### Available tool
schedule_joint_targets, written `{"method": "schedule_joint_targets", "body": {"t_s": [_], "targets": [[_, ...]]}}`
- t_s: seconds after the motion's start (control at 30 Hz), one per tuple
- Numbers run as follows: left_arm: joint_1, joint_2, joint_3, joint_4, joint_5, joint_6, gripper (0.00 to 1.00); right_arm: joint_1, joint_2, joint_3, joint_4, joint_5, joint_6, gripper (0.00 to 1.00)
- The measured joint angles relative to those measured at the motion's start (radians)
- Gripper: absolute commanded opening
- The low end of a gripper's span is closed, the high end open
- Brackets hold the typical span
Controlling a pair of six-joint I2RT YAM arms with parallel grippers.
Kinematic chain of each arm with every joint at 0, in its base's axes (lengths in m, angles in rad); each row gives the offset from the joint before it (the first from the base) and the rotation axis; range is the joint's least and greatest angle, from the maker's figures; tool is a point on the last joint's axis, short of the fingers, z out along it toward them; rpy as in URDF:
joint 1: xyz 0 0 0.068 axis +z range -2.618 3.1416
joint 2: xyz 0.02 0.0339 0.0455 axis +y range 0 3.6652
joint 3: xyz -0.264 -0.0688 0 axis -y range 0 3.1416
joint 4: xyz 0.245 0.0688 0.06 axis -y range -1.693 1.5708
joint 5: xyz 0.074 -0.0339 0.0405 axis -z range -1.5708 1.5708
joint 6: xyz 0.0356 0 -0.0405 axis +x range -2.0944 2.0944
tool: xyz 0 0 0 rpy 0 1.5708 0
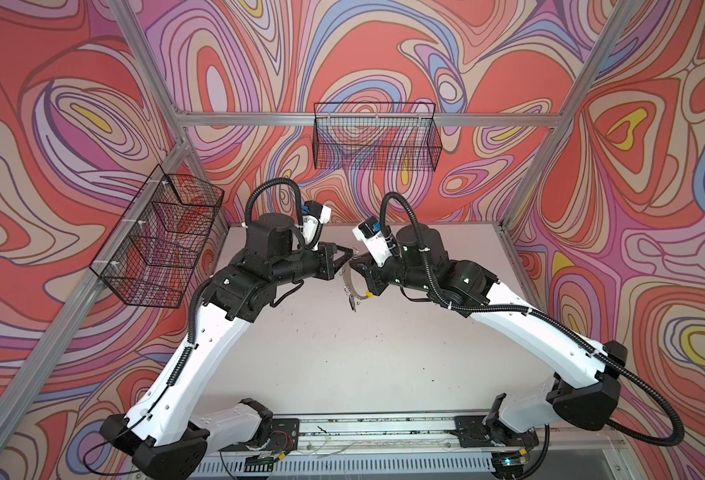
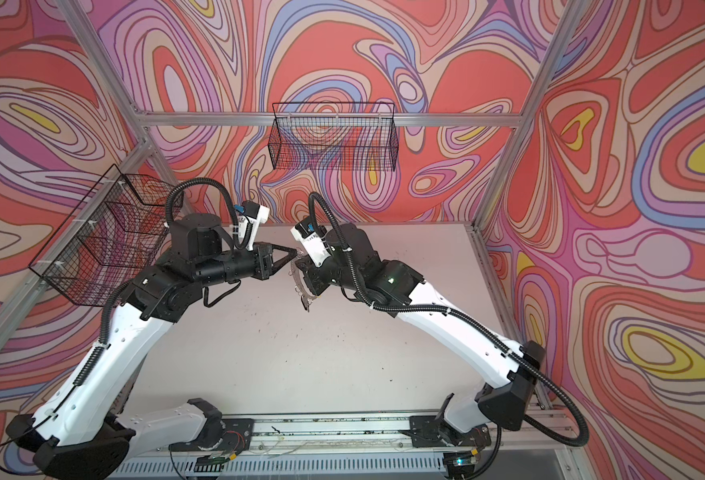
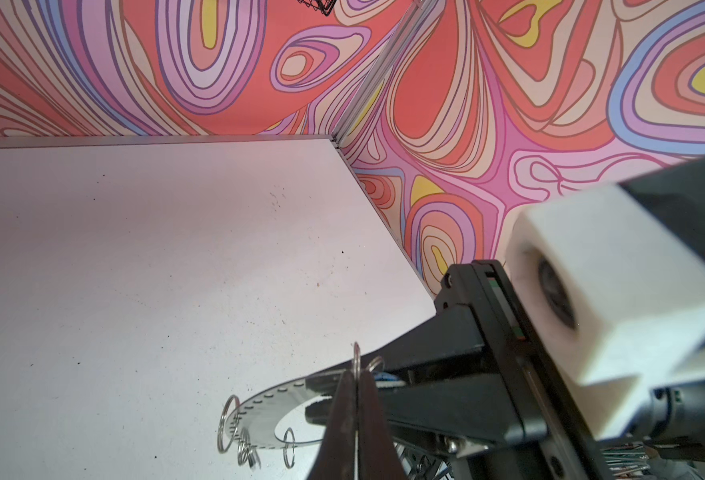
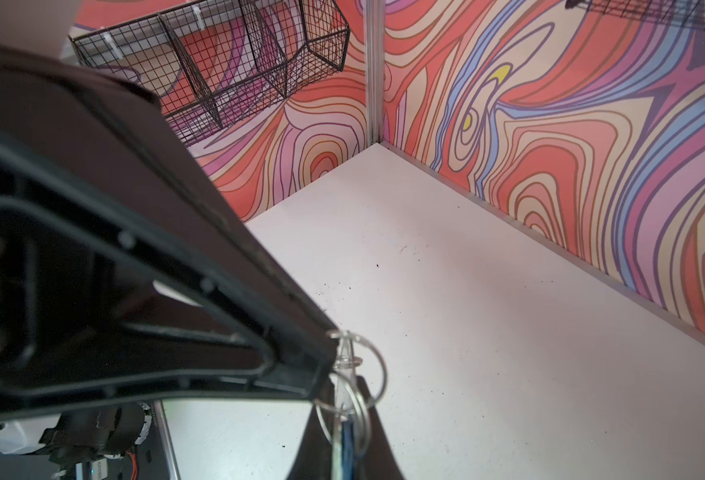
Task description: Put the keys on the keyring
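left end effector (image 3: 357,376) tight on keyring (image 3: 259,402)

Both top views look down on the whole table (image 1: 342,353), while the close wrist views face across it toward opposite far corners.

I count two black wire-mesh baskets (image 1: 155,241), one white worktop (image 1: 342,353), one thin grey perforated metal hoop (image 3: 259,405) with one yellow segment (image 1: 369,294), at least five small silver wire rings (image 3: 229,424), one blue plastic tag (image 4: 347,444), and two pincers of mine: left pincer (image 3: 357,399), right pincer (image 4: 342,419).
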Motion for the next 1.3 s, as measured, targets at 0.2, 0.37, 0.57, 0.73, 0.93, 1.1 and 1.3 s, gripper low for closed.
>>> {"method": "schedule_joint_targets", "body": {"t_s": [0.2, 0.37, 0.57, 0.73, 0.93, 1.1, 1.3], "targets": [[0.081, 0.042, 0.041, -0.098, 0.174, 0.072, 0.00, 0.015, 0.001, -0.014, 0.006, 0.024, -0.058, 0.00], [0.105, 0.058, 0.008, -0.132, 0.232, 0.106, 0.00, 0.020, -0.001, -0.067, 0.019, 0.055, -0.101, 0.00], [0.125, 0.038, -0.031, -0.121, 0.253, 0.093, 0.00, 0.026, 0.002, -0.068, 0.005, 0.047, -0.130, 0.00], [0.138, 0.017, -0.027, -0.142, 0.237, 0.076, 0.00, 0.014, -0.002, -0.071, 0.012, -0.001, -0.101, 0.48], [0.154, 0.012, 0.032, -0.187, 0.209, 0.081, 0.00, -0.018, -0.018, -0.076, -0.007, -0.063, -0.058, 0.67], [0.154, 0.014, 0.048, -0.213, 0.209, 0.102, 0.00, -0.016, -0.018, -0.012, -0.068, -0.111, -0.055, 0.69], [0.154, 0.028, 0.082, -0.257, 0.214, 0.144, 0.00, -0.016, 0.021, 0.144, -0.114, -0.145, -0.073, 0.69]]}}
